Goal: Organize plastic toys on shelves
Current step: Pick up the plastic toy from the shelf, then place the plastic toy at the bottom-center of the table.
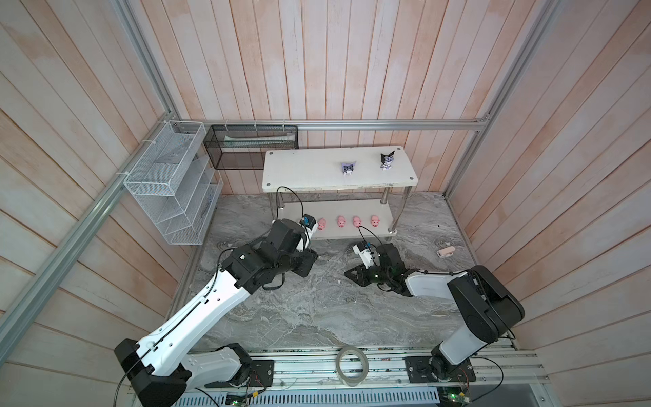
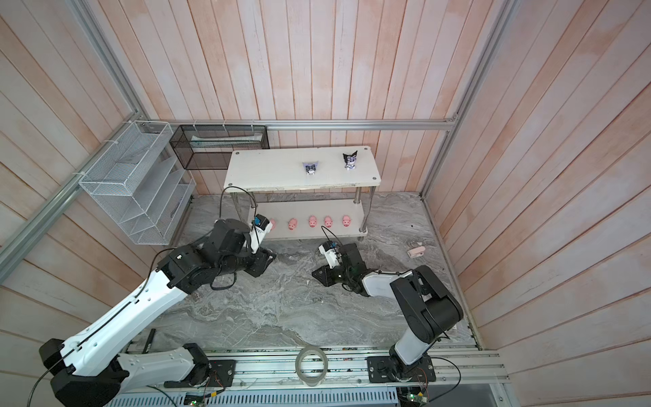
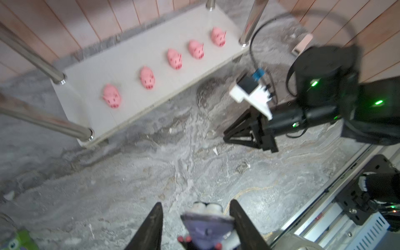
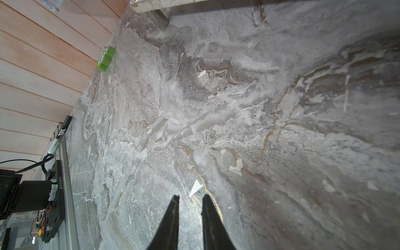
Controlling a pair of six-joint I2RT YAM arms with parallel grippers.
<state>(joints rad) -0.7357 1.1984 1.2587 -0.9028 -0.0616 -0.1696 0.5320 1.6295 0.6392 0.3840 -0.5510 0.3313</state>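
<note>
Between the left jaws sits a pointed-eared figurine [image 3: 206, 227], black, purple and white, tucked deep between the fingers [image 3: 241, 223]. Those jaws stand roughly half open around it. One finger is right up against the toy, the other leaves a sliver of grey worktop [image 3: 173, 173] showing beside it, and I cannot tell whether the toy is truly pinched. Ahead of the left jaws stand the shelves [image 3: 129, 49], and on the lower board a row of five pink pigs [image 3: 174, 58] lines up, evenly spaced, none touching its neighbour, snouts turned out over the front edge. Higher than both sets of jaws, on the top board, a second figurine [image 1: 348, 168] sits near the middle and a third figurine [image 1: 386, 160] sits further along, on the right jaws' side. Over to the right jaws: their fingers [image 4: 171, 220] are drawn almost together, only a thin strip of worktop shows between them, and there's nothing in their hold. They sit low over the worktop just short of the shelves, tips turned toward the left jaws. Far ahead of them, by the wall boards, lies a green toy [image 4: 105, 58].
</note>
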